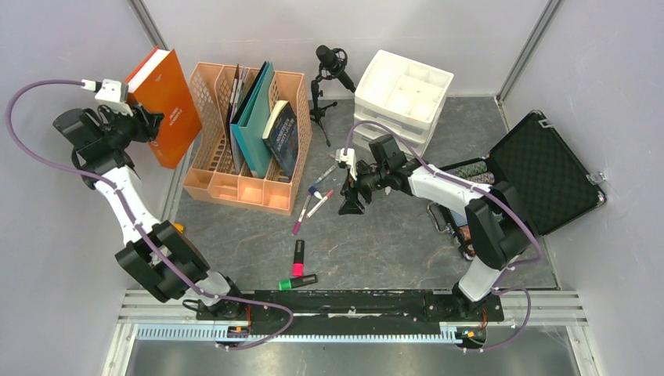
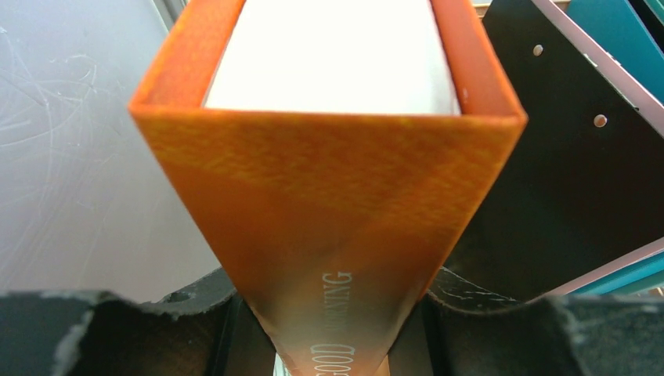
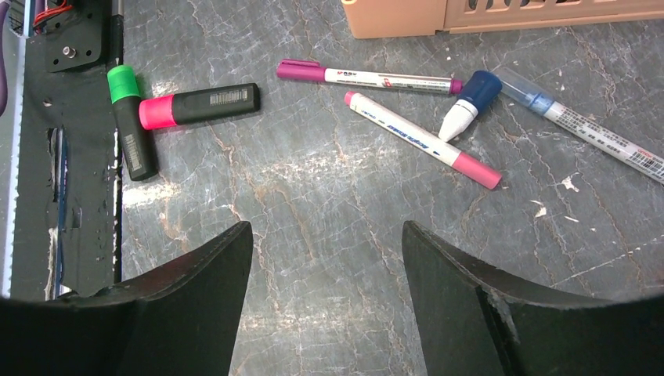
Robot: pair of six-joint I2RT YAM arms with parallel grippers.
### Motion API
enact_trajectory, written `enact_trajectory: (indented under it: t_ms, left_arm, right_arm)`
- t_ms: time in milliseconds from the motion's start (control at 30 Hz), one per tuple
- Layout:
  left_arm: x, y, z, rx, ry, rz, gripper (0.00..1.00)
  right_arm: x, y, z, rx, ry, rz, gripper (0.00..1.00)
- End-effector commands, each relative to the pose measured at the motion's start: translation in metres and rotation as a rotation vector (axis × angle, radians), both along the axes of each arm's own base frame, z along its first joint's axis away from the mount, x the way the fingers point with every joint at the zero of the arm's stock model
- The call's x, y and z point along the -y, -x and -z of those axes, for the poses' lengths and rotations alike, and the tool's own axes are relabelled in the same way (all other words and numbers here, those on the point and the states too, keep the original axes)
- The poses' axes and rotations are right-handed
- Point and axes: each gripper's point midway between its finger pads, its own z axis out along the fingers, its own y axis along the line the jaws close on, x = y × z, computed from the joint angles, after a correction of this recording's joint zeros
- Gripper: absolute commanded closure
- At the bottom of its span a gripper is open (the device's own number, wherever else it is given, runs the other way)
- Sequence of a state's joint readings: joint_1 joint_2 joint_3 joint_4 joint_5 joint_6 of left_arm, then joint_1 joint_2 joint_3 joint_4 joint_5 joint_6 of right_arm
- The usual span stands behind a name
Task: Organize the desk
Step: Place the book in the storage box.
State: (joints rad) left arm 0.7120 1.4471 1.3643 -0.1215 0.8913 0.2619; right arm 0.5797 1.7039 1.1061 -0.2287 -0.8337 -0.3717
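An orange hardback book [image 1: 164,106] is held up in the air, left of the peach file organizer [image 1: 243,157]. My left gripper [image 1: 145,121] is shut on its spine; in the left wrist view the spine [image 2: 329,180] fills the gap between the fingers, with the gripper [image 2: 333,313] at its lower end. Low over the desk [image 1: 391,243] my right gripper [image 1: 351,202] stands open with nothing in it. In the right wrist view it [image 3: 327,251] frames bare desk [image 3: 329,172], with the loose markers beyond it.
Ahead of the right gripper lie a purple marker [image 3: 368,76], a white-and-pink marker [image 3: 423,141], a blue-capped pen [image 3: 468,103], a pink highlighter [image 3: 200,106] and a green highlighter [image 3: 129,125]. The organizer holds teal folders [image 1: 254,117]. A microphone [image 1: 333,66], a white drawer unit [image 1: 403,94] and an open black case [image 1: 548,168] stand at the back right.
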Motion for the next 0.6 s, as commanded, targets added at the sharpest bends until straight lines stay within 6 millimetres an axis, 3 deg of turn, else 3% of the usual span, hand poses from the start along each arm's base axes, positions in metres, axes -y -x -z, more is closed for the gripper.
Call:
enact_trajectory:
  t_ms: [0, 400, 567]
  left_arm:
    - [0.003, -0.005, -0.026, 0.071, -0.043, 0.043, 0.98]
    - [0.028, -0.006, -0.02, 0.048, -0.006, 0.131, 0.98]
    - [0.029, -0.013, -0.019, 0.052, -0.019, 0.116, 0.98]
  right_arm:
    - [-0.007, -0.01, -0.013, 0.036, -0.033, -0.014, 0.24]
    - [-0.008, -0.011, -0.01, 0.03, -0.029, -0.016, 0.24]
    - [-0.007, -0.011, -0.01, 0.032, -0.027, -0.015, 0.24]
